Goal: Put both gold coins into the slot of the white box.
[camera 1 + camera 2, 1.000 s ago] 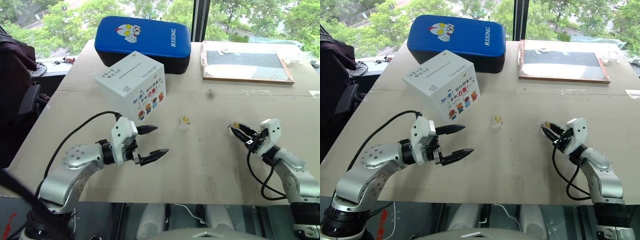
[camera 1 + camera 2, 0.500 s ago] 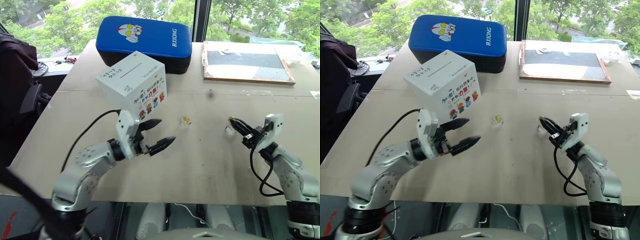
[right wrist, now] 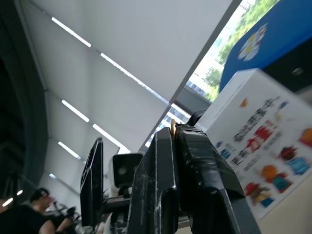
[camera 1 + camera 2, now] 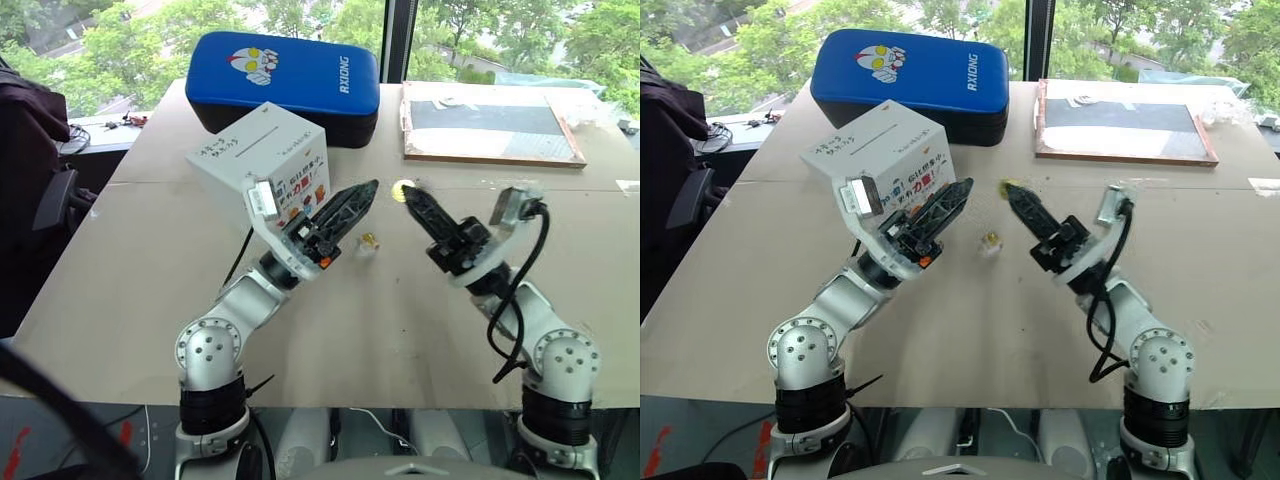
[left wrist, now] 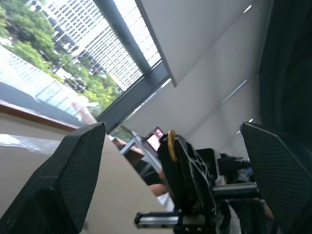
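The white box (image 4: 262,165) stands at the back left of the table, its slot (image 4: 262,133) a thin dark line on the top face. My right gripper (image 4: 408,190) is raised above the table's middle, tilted up, shut on a gold coin (image 4: 403,186); the coin's edge (image 3: 173,127) shows between its fingertips. My left gripper (image 4: 355,202) is raised opposite it, open and holding nothing, with its fingers (image 5: 73,175) spread wide on either side of the coin (image 5: 171,144). The second gold coin (image 4: 370,240) lies on the table in a small clear plastic piece, below and between the two grippers.
A blue padded case (image 4: 285,75) lies right behind the box. A flat board with a dark sheet (image 4: 490,125) rests at the back right. A dark chair (image 4: 40,180) stands off the table's left edge. Bare tabletop (image 4: 400,320) stretches toward the front.
Both arms rose and swung in toward the middle, wrists rolling so the grippers point up at each other. The right gripper lifted its coin off the table. The left stayed open.
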Robot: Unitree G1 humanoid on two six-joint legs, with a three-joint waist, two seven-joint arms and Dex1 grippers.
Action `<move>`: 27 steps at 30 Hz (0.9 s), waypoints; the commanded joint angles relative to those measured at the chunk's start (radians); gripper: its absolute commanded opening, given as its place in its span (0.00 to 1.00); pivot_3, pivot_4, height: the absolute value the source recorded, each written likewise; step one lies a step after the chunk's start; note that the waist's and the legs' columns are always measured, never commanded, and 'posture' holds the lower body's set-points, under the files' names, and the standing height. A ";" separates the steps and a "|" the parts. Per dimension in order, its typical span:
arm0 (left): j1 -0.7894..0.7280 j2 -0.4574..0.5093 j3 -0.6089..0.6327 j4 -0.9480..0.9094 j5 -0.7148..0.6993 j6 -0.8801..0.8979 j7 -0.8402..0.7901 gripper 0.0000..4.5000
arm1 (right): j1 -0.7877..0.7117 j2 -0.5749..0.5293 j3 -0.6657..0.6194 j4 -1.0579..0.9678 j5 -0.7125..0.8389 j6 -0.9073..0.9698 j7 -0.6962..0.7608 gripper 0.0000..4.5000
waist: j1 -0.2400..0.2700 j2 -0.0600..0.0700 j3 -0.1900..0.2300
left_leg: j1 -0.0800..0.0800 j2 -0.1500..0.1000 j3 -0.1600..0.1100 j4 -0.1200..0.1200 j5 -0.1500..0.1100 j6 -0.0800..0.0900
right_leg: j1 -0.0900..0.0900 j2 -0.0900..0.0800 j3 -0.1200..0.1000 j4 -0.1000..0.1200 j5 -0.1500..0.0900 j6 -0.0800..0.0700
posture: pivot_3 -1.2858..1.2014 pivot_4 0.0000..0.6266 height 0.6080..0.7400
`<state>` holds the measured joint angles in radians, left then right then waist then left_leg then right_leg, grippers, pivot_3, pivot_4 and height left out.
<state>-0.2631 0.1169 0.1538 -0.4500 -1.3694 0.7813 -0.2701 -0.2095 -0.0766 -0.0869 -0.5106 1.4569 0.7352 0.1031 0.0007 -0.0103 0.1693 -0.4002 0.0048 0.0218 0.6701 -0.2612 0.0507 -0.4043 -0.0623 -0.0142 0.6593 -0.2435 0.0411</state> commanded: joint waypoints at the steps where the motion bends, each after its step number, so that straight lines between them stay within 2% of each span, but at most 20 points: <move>1: 0.002 0.010 -0.010 -0.034 -0.059 -0.006 0.007 1.00 | -0.003 -0.004 0.007 -0.040 0.033 -0.027 -0.013 0.01 | 0.000 0.000 0.000 | 0.000 0.000 0.000 0.000 0.000 0.000 | 0.000 0.000 0.000 0.000 0.000 0.000 | 0.52 0.24 1.00; 4: 0.004 0.024 -0.017 -0.036 -0.086 -0.007 -0.007 0.83 | -0.010 -0.008 0.019 -0.039 0.043 -0.030 -0.010 0.00 | -0.004 0.000 0.000 | 0.000 -0.001 0.000 0.000 0.000 0.000 | 0.000 0.000 0.000 0.000 0.000 0.000 | 0.52 0.24 1.00; 5: 0.005 0.029 -0.020 -0.038 -0.090 -0.008 -0.014 0.83 | -0.011 -0.009 0.023 -0.040 0.045 -0.031 -0.009 0.00 | -0.006 0.000 0.000 | 0.000 -0.001 0.000 0.000 0.000 0.000 | 0.000 0.000 0.000 0.000 0.000 0.000 | 0.52 0.24 1.00; 6: 0.008 0.032 -0.025 -0.040 -0.092 -0.008 -0.022 0.67 | -0.013 -0.011 0.027 -0.041 0.046 -0.033 -0.009 0.00 | -0.008 0.000 0.000 | 0.000 -0.001 0.000 0.000 0.000 0.000 | 0.000 0.001 0.000 0.000 0.000 0.000 | 0.52 0.24 1.00; 7: 0.012 0.033 -0.031 -0.040 -0.090 -0.009 -0.029 0.61 | -0.014 -0.012 0.030 -0.041 0.050 -0.035 -0.009 0.00 | -0.010 0.000 0.000 | 0.000 0.000 0.000 0.000 0.000 0.000 | 0.000 0.001 0.000 0.000 0.000 0.000 | 0.52 0.24 1.00; 12: 0.018 0.041 -0.050 -0.036 -0.085 -0.018 -0.044 0.06 | -0.016 -0.025 0.045 -0.042 0.057 -0.041 -0.007 0.00 | -0.013 0.000 0.000 | 0.000 0.000 0.000 0.000 0.000 0.000 | 0.000 0.002 0.000 0.000 0.000 0.000 | 0.52 0.24 1.00; 13: 0.017 0.044 -0.052 -0.036 -0.085 -0.019 -0.046 0.03 | -0.017 -0.027 0.048 -0.042 0.059 -0.042 -0.006 0.00 | -0.013 0.000 0.000 | 0.000 0.000 0.000 0.000 0.000 0.000 | 0.000 0.002 0.000 0.000 0.000 0.000 | 0.52 0.24 1.00; 27: 0.006 0.073 -0.077 -0.020 -0.115 -0.005 -0.050 0.03 | -0.026 -0.073 0.089 -0.059 0.084 -0.041 0.014 0.00 | -0.012 0.000 0.000 | 0.000 0.000 0.000 0.000 0.000 0.000 | 0.000 0.001 0.000 -0.001 0.000 0.000 | 0.52 0.24 1.00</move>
<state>-0.2402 0.1891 0.0954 -0.4505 -1.4576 0.7721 -0.3031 -0.2235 -0.1501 -0.0156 -0.5258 1.5182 0.6944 0.1026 -0.0117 -0.0103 0.1694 -0.4000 0.0048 0.0216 0.6697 -0.2612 0.0508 -0.4043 -0.0609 -0.0139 0.6583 -0.2438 0.0408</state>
